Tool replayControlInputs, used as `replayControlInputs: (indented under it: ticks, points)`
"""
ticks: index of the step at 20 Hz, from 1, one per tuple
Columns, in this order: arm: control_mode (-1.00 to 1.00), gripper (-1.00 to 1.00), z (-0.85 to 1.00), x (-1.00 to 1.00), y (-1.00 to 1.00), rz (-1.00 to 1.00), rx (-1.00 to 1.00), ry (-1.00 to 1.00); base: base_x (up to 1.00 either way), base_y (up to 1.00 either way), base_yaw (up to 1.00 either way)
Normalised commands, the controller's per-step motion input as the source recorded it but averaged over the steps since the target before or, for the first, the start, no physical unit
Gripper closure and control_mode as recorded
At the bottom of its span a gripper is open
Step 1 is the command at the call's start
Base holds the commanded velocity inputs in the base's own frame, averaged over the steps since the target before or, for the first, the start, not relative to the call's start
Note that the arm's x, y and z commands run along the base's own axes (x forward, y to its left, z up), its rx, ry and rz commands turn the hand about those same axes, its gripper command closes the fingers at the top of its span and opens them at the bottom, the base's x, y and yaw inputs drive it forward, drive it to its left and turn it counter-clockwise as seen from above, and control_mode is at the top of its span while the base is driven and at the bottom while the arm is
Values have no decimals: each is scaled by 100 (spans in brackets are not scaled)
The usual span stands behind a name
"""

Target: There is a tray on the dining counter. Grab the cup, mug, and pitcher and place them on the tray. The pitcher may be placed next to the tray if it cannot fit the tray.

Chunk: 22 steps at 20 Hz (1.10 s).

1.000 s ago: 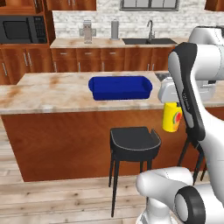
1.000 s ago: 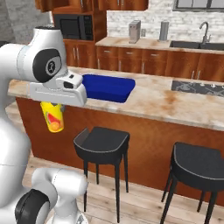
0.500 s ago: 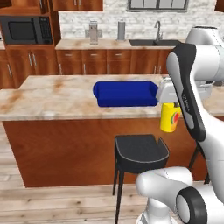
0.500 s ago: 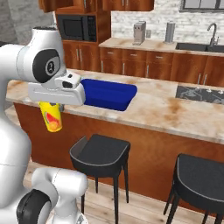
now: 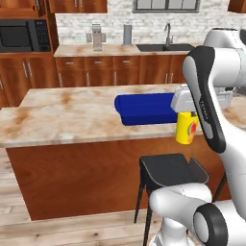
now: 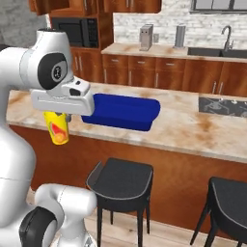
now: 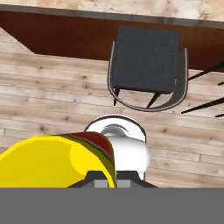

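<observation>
— Where's the arm?
— Elbow bent high, hand level, the gripper (image 5: 185,118) pointing down in front of the dining counter (image 5: 72,115), clamped on the cup (image 5: 186,128).
— And the cup?
— Hanging upright over the wood floor (image 7: 52,92), near the blue tray (image 6: 126,111) on the counter.

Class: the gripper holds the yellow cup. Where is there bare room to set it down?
The blue tray looks bare inside. The dining counter is bare marble left of the tray, and between tray and dark inset. The cup hangs off the counter's front, over the floor.
</observation>
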Motion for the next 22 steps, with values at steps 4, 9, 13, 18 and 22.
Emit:
replayControlInputs:
  ticks: [4,9,13,18,22]
  points:
    - [100,100,0,0,0,0,0,0,47,56,-22]
    - [100,100,0,0,0,0,0,0,55,41,-17]
    - [100,100,0,0,0,0,0,0,46,20,-9]
    - [100,100,0,0,0,0,0,0,40,30,-8]
    - [100,100,0,0,0,0,0,0,11,22,-1]
